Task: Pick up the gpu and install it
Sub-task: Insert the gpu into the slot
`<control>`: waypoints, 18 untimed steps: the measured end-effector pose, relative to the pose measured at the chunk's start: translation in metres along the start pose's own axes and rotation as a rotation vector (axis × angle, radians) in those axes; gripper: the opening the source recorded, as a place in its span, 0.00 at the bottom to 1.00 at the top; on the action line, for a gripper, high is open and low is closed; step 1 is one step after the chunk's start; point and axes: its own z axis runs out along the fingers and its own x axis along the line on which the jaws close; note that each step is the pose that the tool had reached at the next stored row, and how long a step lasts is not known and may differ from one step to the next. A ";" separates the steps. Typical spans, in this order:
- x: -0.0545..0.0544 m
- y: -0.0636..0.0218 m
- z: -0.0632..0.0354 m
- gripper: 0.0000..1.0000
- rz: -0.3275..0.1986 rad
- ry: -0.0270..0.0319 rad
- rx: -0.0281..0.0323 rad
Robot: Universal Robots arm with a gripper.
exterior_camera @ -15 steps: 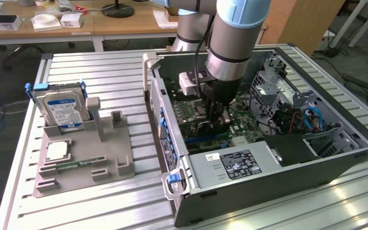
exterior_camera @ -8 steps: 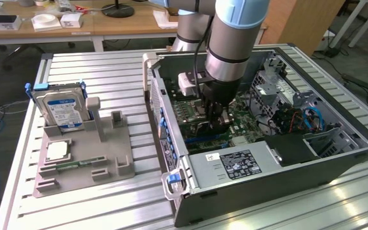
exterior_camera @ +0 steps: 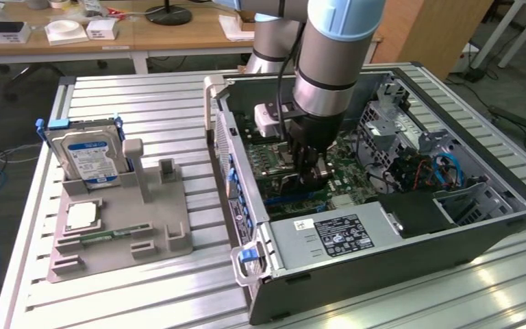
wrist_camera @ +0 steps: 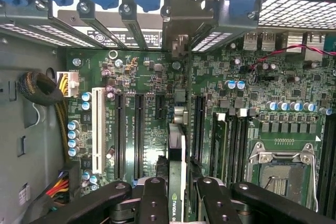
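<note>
Holding one gpu [wrist_camera: 177, 182], my jaws [wrist_camera: 177, 195] are clamped on its top edge: a slim black card seen edge-on, green logo on its spine, standing upright over the motherboard [wrist_camera: 231, 93] inside the computer case [exterior_camera: 482, 233]. Beside the case, on the surface [exterior_camera: 135, 103], I count one grey holder [exterior_camera: 121, 229] carrying one hard drive [exterior_camera: 88, 156].

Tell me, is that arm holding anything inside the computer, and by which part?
Yes: its fingers grip the gpu by its top edge, card held edge-on above the motherboard.
</note>
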 end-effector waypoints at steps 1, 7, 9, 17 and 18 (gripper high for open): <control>0.000 0.0000 0.0000 0.26 0.002 0.0002 0.0000; 0.001 0.0000 0.0000 0.26 0.004 0.0002 0.0001; 0.001 0.0000 0.0001 0.26 0.004 0.0003 0.0000; 0.001 0.0002 0.0020 0.26 0.004 0.0004 0.0000; 0.001 0.0002 0.0022 0.26 0.004 0.0003 0.0000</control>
